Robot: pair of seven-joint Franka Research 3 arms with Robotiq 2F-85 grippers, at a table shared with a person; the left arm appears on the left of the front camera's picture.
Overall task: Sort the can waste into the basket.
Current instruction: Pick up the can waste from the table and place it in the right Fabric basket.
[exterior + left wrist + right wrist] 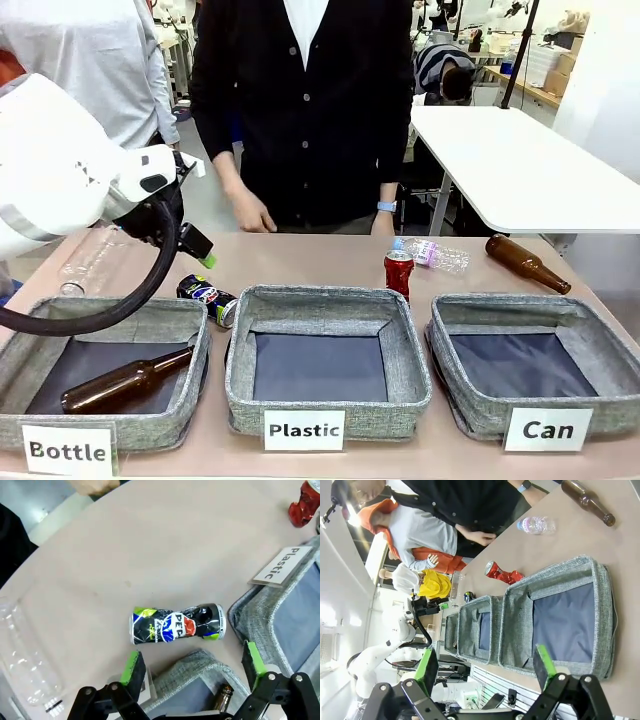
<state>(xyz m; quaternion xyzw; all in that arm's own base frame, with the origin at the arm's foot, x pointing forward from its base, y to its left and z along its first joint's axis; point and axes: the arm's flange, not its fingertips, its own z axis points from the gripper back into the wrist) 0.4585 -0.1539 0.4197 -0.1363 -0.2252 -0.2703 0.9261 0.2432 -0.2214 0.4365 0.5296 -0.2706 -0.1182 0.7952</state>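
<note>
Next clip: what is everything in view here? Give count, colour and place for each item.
Baskets: three, grey fabric, in a row along the near edge: Bottle basket, Plastic basket, Can basket.
Cans: two; dark can lying behind the gap between the Bottle and Plastic baskets; red can standing behind the Plastic basket.
Glass bottles: two, brown; one lying in the Bottle basket, one lying at the far right.
Plastic bottles: two, clear; one at the far left, one behind the red can.
Table: one, tan.
Person's hands: two, at the far edge.
Left gripper: open, above the dark can.
Right gripper: open, facing the Can basket.
</note>
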